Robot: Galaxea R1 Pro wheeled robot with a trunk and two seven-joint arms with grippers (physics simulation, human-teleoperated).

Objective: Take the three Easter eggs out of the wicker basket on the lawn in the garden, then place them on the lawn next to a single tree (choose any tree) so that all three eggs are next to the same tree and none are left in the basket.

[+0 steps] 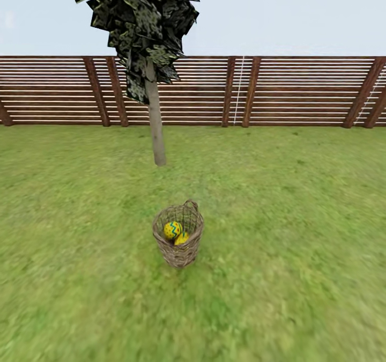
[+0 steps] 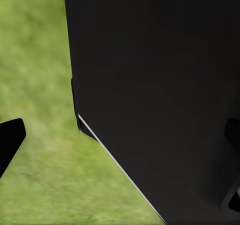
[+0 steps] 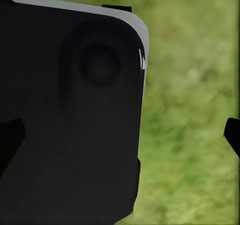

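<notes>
- A small round tan-brown woven wicker basket (image 1: 178,235) stood upright on the broad green lawn (image 1: 300,255), near the middle of the head view.
- Inside it lay yellow Easter eggs with blue zigzag bands (image 1: 172,229); two could be made out, one touching the other, and whether a third lay beneath them could not be told.
- Beyond the basket, well apart from it, rose a tree with a slender pale grey-beige trunk (image 1: 155,120) and dark blocky leaf panels mottled white-green.
- A brown horizontal-slat wooden fence (image 1: 300,91) closed the lawn behind the tree.
- In each wrist view a large black body of the robot (image 2: 160,95) blocked much of the frame, with blurred grass beside it.
- Dark tips showed at the frame edges; whether either claw was apart or together could not be told.
- No writing or brand mark was readable anywhere.
</notes>
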